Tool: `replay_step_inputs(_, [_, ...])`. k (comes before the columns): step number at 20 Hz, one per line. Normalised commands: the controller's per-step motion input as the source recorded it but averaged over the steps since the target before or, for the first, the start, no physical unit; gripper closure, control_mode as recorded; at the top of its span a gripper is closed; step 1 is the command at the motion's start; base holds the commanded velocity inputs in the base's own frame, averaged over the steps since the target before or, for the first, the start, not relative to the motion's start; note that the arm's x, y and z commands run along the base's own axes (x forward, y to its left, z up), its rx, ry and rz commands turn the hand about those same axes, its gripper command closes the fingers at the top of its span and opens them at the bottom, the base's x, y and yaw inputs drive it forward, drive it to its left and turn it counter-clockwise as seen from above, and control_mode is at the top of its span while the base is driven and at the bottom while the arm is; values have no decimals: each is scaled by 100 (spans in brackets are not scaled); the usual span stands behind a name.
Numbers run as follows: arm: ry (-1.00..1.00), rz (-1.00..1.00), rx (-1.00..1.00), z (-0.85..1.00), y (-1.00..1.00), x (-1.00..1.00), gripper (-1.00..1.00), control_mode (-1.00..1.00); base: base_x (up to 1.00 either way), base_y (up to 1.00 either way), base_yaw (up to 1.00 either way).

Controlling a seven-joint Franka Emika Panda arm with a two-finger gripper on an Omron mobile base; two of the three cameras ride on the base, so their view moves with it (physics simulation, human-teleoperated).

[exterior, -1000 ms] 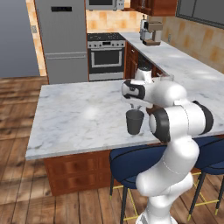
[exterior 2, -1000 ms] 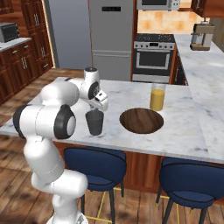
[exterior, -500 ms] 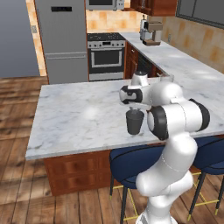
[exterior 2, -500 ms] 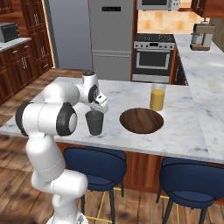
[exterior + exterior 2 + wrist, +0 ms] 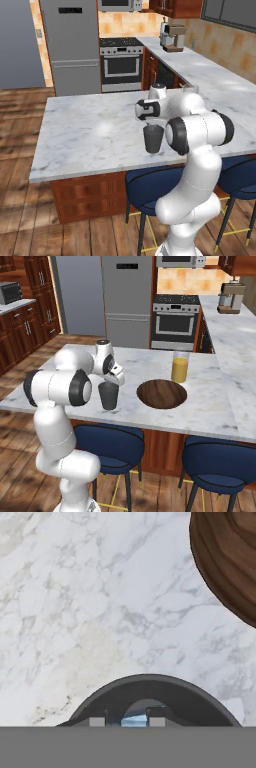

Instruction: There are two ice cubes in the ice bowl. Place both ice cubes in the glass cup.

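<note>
The ice bowl, a dark grey tumbler, stands on the marble counter near its front edge. My gripper hangs right over the bowl's mouth, pointing down. In the hand view the bowl's rim curves just ahead of my fingertips, and a pale blue ice cube sits between them; my gripper is open. A flat, round dark brown board lies just right of the bowl.
The glass cup, a tall clear glass with orange liquid, stands behind the board. Blue stools sit below the counter's front edge. My own arm blocks the counter right of the bowl in the left base view.
My hand has sunk a little, closer to the bowl's mouth. Cup and bowl have stayed in place.
</note>
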Motion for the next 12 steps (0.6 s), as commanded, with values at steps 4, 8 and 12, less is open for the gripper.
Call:
replay_step_inputs(4, [0,0,0,-10,0,3,100,-100,0,0,0])
replay_step_inputs(8, [-1,0,0,0,0,-28,100,-100,0,0,0])
replay_step_inputs(12, [-1,0,0,0,0,-45,100,-100,0,0,0])
